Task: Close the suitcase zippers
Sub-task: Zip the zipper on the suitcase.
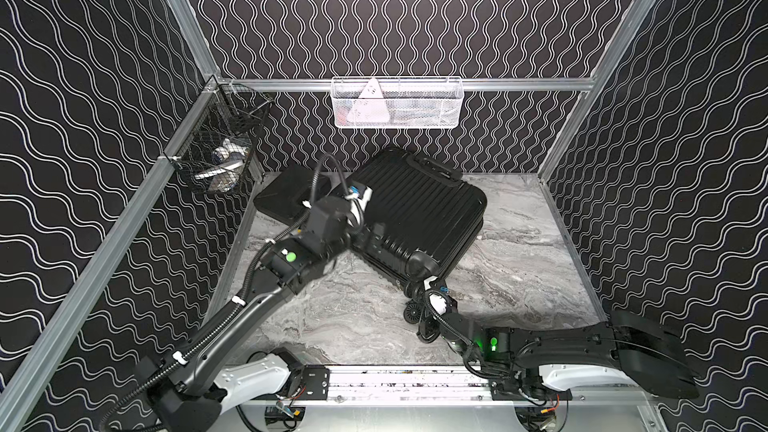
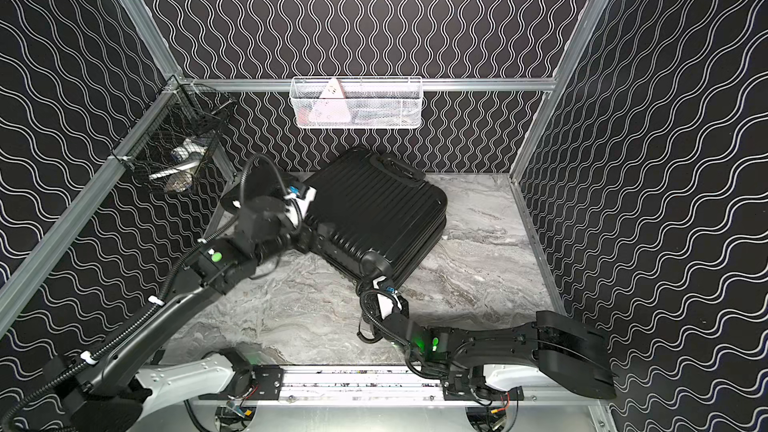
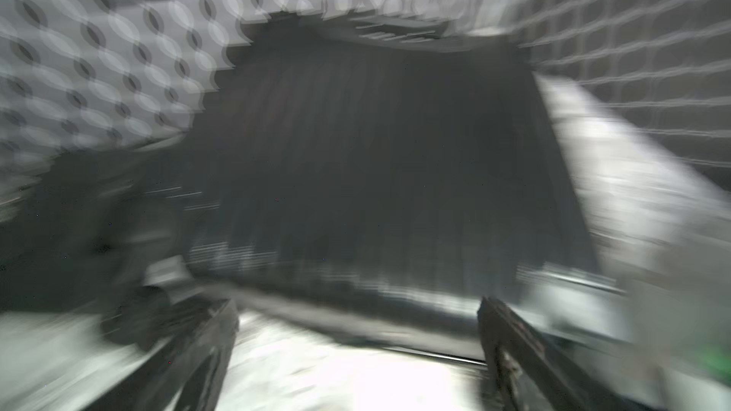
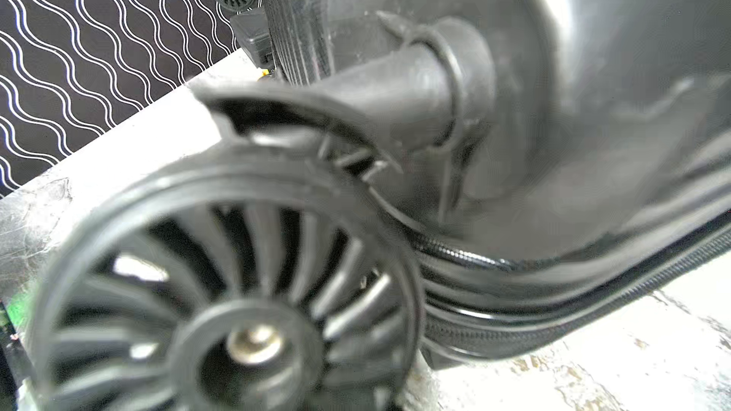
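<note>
The black ribbed suitcase (image 1: 419,205) (image 2: 374,209) lies flat on the marble table, handle toward the back wall and wheels toward me. My left gripper (image 1: 366,235) (image 2: 316,235) hovers at its near-left edge. The blurred left wrist view shows that gripper (image 3: 358,306) open with only table between its fingers. My right gripper (image 1: 419,286) (image 2: 376,284) is shut at the near corner by the wheels. A wheel (image 4: 221,290) fills the right wrist view and hides the fingers. Beside the wheel, the zippers' track (image 4: 553,310) lies in two parted lines. No pull shows.
A flat black plastic case (image 1: 282,197) lies left of the suitcase, partly under my left arm. A black wire basket (image 1: 216,151) hangs on the left wall. A white mesh basket (image 1: 397,103) hangs on the back rail. Bare marble (image 1: 532,268) lies to the right.
</note>
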